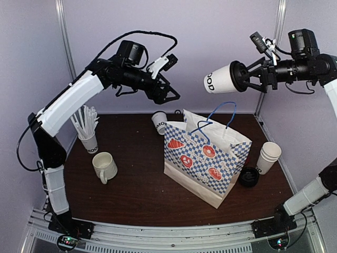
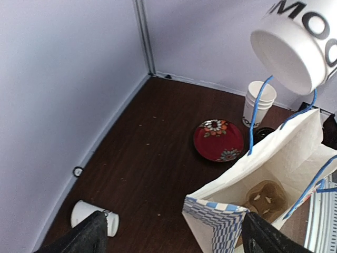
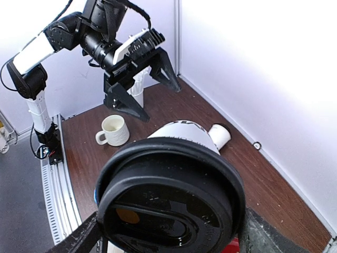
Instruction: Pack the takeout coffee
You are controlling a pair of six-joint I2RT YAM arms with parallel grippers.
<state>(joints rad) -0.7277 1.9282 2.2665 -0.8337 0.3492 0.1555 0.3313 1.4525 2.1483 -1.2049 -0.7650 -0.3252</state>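
A lidded coffee cup (image 1: 220, 79) sideways in the right gripper (image 1: 246, 77), lid end between its fingers; left gripper (image 1: 169, 96) fingers wide apart, empty.

**Top external view:** high behind the 2 arm bases, angled down and forward, taking in the whole surface (image 1: 131, 195) up to the back wall (image 1: 210, 31).

**Left wrist view:** aloft, facing down past the left pincer (image 2: 176, 237) into the nearby paper bag (image 2: 253, 200).

**Right wrist view:** close behind the lidded cup (image 3: 181, 136) in the right pincer (image 3: 174, 240), facing the left arm (image 3: 95, 37).

All 3 views share the tipped cup (image 1: 159, 122) by the back wall.
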